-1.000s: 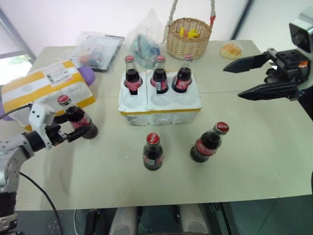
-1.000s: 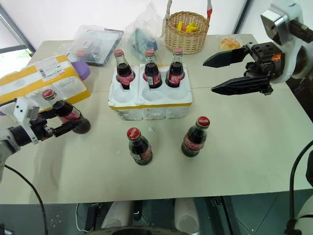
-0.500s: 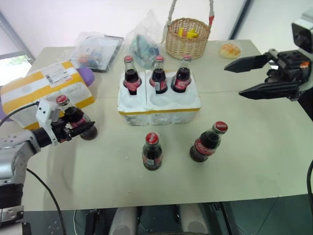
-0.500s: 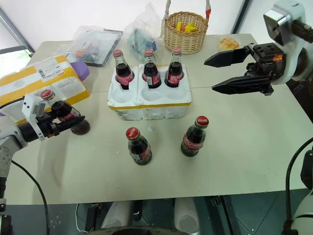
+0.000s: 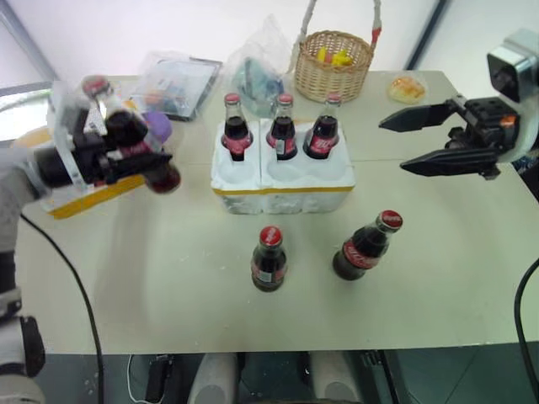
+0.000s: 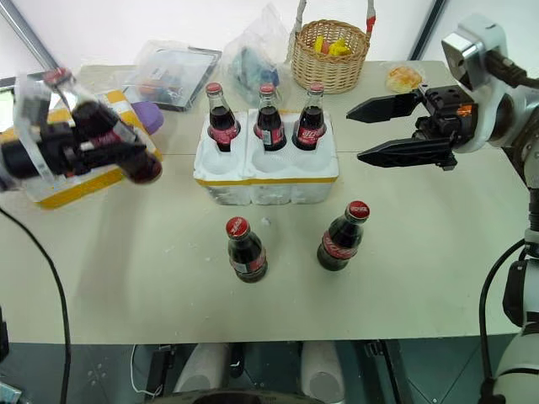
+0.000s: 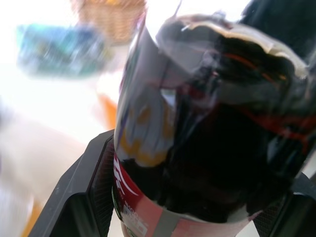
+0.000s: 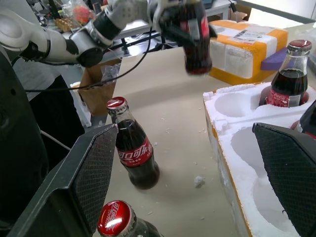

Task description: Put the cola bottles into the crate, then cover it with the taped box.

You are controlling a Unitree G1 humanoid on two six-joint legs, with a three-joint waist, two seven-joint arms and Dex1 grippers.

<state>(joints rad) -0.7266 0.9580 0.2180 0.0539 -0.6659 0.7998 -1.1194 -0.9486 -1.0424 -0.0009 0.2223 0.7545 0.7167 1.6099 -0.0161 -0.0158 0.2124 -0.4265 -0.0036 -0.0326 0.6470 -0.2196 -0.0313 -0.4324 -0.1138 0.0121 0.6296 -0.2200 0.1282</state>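
On the table (image 6: 421, 252), cola bottles (image 6: 246, 251) bear red, white-script labels.

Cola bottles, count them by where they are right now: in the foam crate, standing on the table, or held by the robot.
In the crate: 3
Standing on the table: 2
Held in the left gripper: 1
Total: 6

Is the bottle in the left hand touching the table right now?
Apart. In the right wrist view, the cola bottle held by the left hand hangs in the air, with bare table showing beneath its base.
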